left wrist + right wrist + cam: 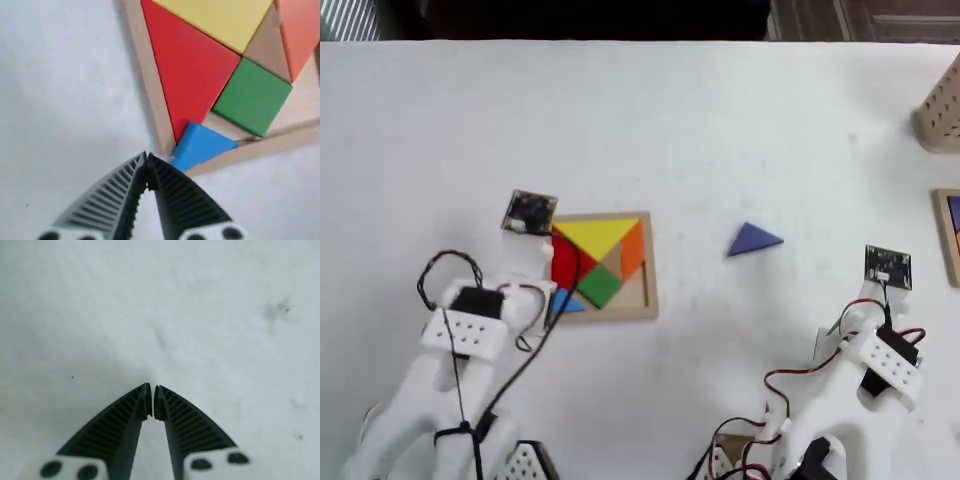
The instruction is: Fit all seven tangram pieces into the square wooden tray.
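Note:
The square wooden tray (648, 270) lies left of centre and holds a yellow triangle (592, 235), a red triangle (566, 262), an orange piece (633, 250) and a green square (601, 285). A light blue triangle (200, 146) lies tilted over the tray's near-left corner, partly on the rim. My left gripper (148, 161) is shut with nothing held, its tips just outside that corner beside the blue triangle. A dark blue triangle (753, 240) lies loose on the table right of the tray. My right gripper (152, 399) is shut over bare table near the right front.
A second wooden tray's edge (948, 235) shows at the far right, with a pale perforated block (942, 112) behind it. White tabletop (650, 130) stretches behind and between the arms. Cables trail from both arms near the front edge.

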